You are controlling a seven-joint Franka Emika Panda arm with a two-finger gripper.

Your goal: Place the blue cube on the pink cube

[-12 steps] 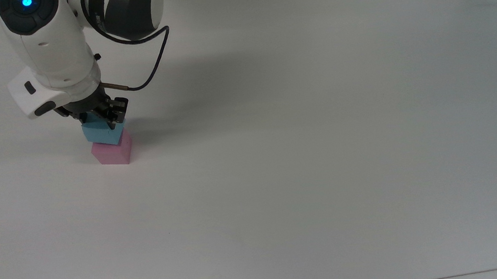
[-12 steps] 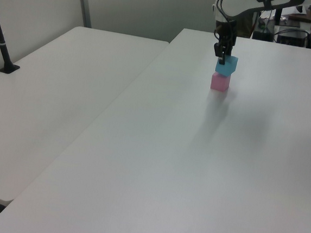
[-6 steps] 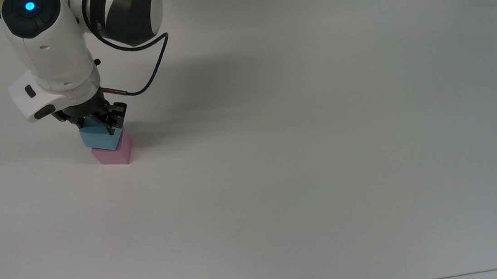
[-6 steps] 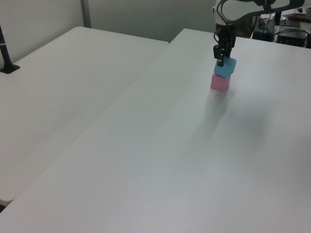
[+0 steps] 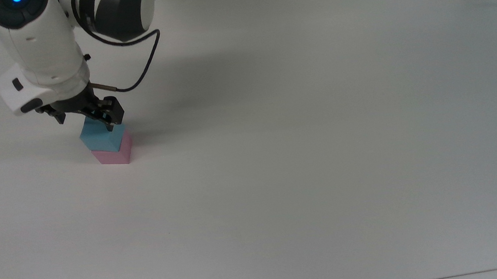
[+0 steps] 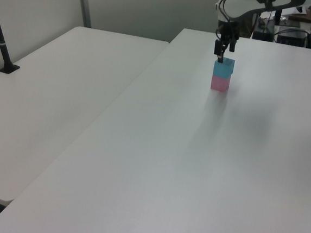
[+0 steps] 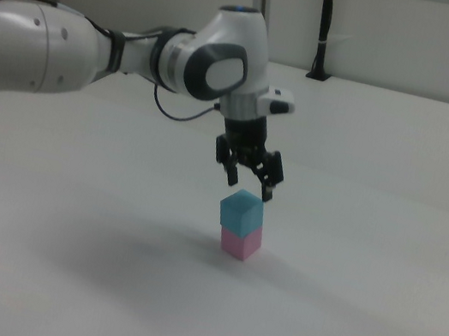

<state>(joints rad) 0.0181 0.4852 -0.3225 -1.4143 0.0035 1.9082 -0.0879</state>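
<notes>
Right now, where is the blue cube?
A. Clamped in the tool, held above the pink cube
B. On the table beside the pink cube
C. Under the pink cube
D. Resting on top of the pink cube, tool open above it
D. The blue cube sits on the pink cube, and the tool hangs open just above it.

A broad white table carried the things, its matte top plain across most of the frame. Directly on it, in the left part of the top view, sat the pink cube, flat on one face. In the left view the pink cube stood toward the upper right; in the right view it sat near the centre.
</notes>
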